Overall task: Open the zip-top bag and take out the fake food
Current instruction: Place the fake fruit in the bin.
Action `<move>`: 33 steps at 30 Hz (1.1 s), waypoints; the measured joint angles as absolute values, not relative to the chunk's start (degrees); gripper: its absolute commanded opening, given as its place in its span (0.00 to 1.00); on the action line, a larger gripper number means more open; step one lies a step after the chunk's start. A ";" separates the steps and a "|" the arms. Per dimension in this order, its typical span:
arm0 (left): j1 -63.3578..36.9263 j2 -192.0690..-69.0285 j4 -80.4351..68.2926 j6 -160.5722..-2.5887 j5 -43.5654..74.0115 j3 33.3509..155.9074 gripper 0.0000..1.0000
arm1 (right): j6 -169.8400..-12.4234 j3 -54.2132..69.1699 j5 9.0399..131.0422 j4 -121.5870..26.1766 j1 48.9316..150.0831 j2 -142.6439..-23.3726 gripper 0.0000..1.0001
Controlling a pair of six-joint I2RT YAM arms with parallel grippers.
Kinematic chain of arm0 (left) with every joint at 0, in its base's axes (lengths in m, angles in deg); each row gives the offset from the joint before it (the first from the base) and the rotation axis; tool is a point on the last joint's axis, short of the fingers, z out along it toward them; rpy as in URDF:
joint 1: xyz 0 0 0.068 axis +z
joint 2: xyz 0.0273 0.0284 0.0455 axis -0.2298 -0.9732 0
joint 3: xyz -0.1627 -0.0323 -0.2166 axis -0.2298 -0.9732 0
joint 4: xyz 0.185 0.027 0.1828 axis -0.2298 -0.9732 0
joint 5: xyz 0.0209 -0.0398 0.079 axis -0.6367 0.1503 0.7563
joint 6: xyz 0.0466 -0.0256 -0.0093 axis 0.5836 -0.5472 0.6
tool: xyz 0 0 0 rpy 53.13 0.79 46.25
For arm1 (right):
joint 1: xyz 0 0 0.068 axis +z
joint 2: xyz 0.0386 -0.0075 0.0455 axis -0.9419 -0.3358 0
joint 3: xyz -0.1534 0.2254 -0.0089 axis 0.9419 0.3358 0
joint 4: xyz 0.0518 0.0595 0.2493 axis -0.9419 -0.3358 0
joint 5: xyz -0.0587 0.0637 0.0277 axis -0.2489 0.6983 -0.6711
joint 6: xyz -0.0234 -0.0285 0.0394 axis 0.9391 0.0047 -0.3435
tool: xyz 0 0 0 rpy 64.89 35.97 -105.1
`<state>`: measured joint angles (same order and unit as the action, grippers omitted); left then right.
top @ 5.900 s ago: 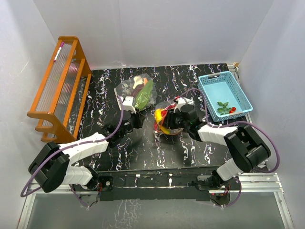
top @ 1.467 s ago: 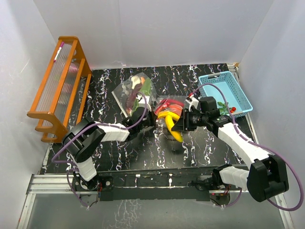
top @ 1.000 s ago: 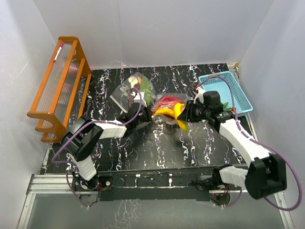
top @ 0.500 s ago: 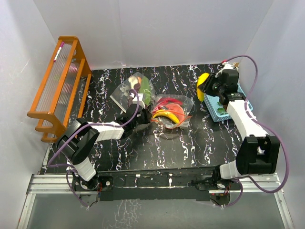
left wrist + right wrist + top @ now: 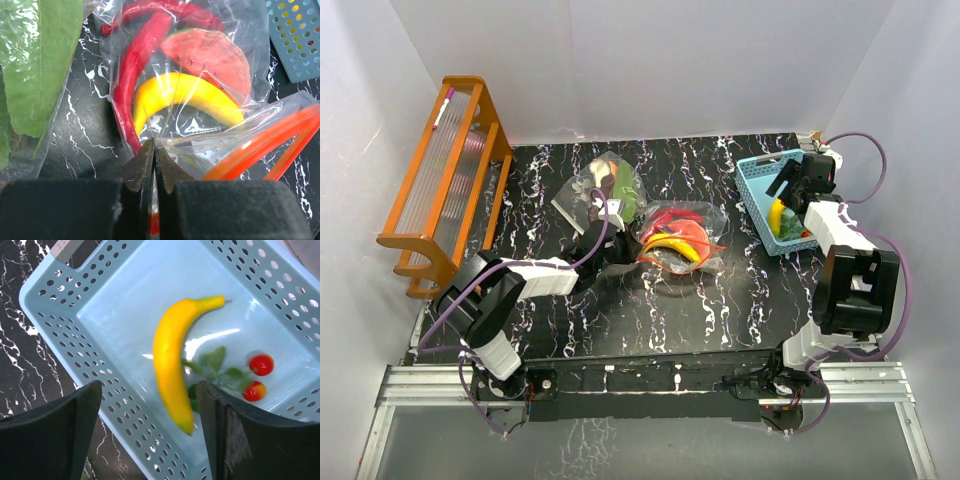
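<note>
The zip-top bag (image 5: 677, 240) lies mid-table, its orange zip strip (image 5: 270, 145) parted. My left gripper (image 5: 154, 150) is shut on the clear plastic at its near edge, also seen from above (image 5: 609, 238). Inside the bag are a yellow banana (image 5: 185, 95), two red chillies (image 5: 137, 65) and an orange-red slice (image 5: 210, 52). My right gripper (image 5: 150, 395) hangs open over the light-blue basket (image 5: 100, 315). Another yellow banana (image 5: 172, 360) is in that basket, free of the fingers (image 5: 55, 435), and shows from above (image 5: 776, 213) below the right gripper (image 5: 792, 186).
Two small red tomatoes (image 5: 261, 364) and green leaves (image 5: 215, 365) lie in the basket (image 5: 757, 165). A second clear bag with a long green leafy piece (image 5: 612, 186) sits behind the left gripper. An orange wooden rack (image 5: 445, 180) stands at the far left. White walls enclose the table.
My right gripper carried a yellow banana from the bag to the basket, then opened and let it go. The left gripper closed on the bag.
</note>
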<state>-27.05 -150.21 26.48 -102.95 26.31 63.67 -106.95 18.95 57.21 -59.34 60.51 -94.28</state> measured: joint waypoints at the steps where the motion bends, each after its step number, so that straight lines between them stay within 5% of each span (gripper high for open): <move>1: -27.05 -150.19 26.50 -103.04 26.14 63.67 0.00 | -106.73 19.06 56.75 -59.16 60.53 -94.28 0.82; 6: -27.05 -150.19 26.50 -103.43 25.57 63.67 0.01 | -106.32 20.63 58.80 -58.86 60.62 -91.73 0.71; 13: -27.05 -150.19 26.50 -103.45 25.51 63.71 0.05 | -105.09 23.02 61.49 -58.42 71.53 -81.61 0.73; 21: -27.05 -150.19 27.92 -103.37 22.77 63.78 0.55 | -105.66 35.76 64.07 -56.02 84.10 -77.26 0.75; 33: -27.05 -143.61 19.05 -91.45 23.67 67.80 0.66 | -105.20 40.92 61.21 -56.15 85.43 -69.89 0.73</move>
<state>-27.05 -143.61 19.05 -91.45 23.67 67.80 -105.20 40.92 61.21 -56.15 85.43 -69.89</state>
